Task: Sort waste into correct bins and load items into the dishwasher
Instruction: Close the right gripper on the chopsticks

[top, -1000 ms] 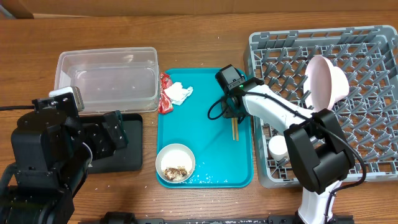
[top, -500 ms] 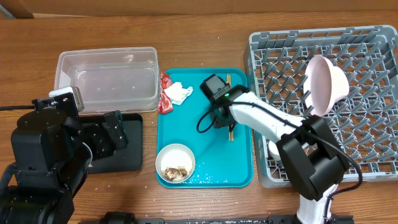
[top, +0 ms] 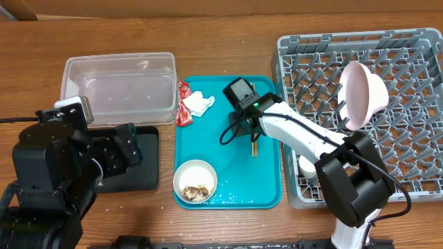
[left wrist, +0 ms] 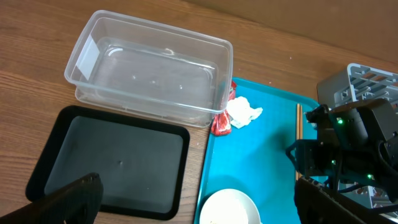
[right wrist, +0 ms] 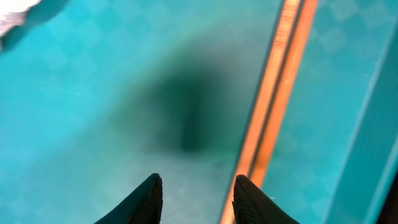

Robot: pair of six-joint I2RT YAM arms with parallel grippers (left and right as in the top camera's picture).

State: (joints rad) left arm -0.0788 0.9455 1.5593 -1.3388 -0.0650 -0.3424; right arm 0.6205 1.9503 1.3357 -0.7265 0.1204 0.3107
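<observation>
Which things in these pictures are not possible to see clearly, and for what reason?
- Chopsticks: in overhead the right arm covers their middle; the right wrist view is blurred and cuts off both ends.
- Food in the white bowl: too small in overhead; the left wrist view's bottom edge cuts the bowl.
- Black tray: the left arm hides most of it in overhead.
- White item in the dish rack: partly behind the right arm.

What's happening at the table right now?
The right gripper hangs low over the teal tray, fingers open, with the chopsticks just beside them, not gripped. The left gripper sits open over the black tray. The tissue and scrap bowl lie on the teal tray, the red wrapper at its edge. A pink bowl is in the rack.
</observation>
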